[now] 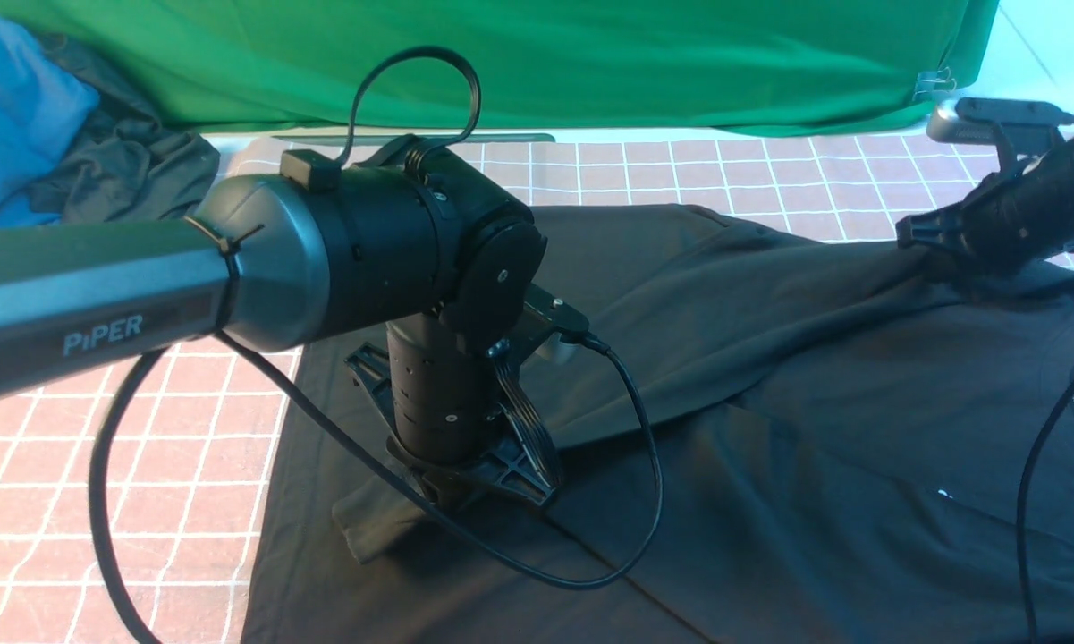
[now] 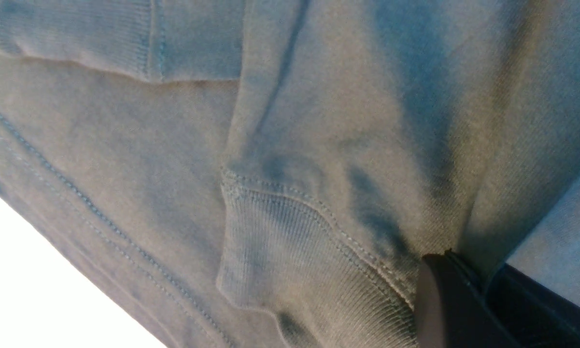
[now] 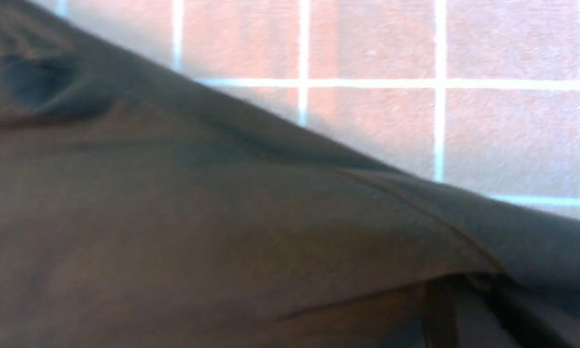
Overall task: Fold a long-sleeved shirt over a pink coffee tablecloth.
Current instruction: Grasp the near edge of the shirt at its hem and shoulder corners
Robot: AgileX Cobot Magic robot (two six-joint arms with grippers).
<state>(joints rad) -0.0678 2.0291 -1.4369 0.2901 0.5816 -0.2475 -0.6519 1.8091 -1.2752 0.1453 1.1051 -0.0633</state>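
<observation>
While pinching the long-sleeved shirt [image 1: 769,402], spread from the middle to the right edge of the pink coffee tablecloth [image 1: 143,465], with left gripper [image 1: 447,501] clamped beside the sleeve cuff [image 2: 309,256] and right gripper [image 1: 917,237] clamped at the shoulder seam [image 3: 415,205], keep the left still and open the right to regrip to stop sagging or slipping.

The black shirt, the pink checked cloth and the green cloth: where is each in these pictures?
long-sleeved shirt [image 1: 814,420]: front view, on its flat body.
pink tablecloth [image 1: 188,465]: front view, bare squares left of the shirt.
green cloth [image 1: 635,63]: front view, middle of its surface.
</observation>
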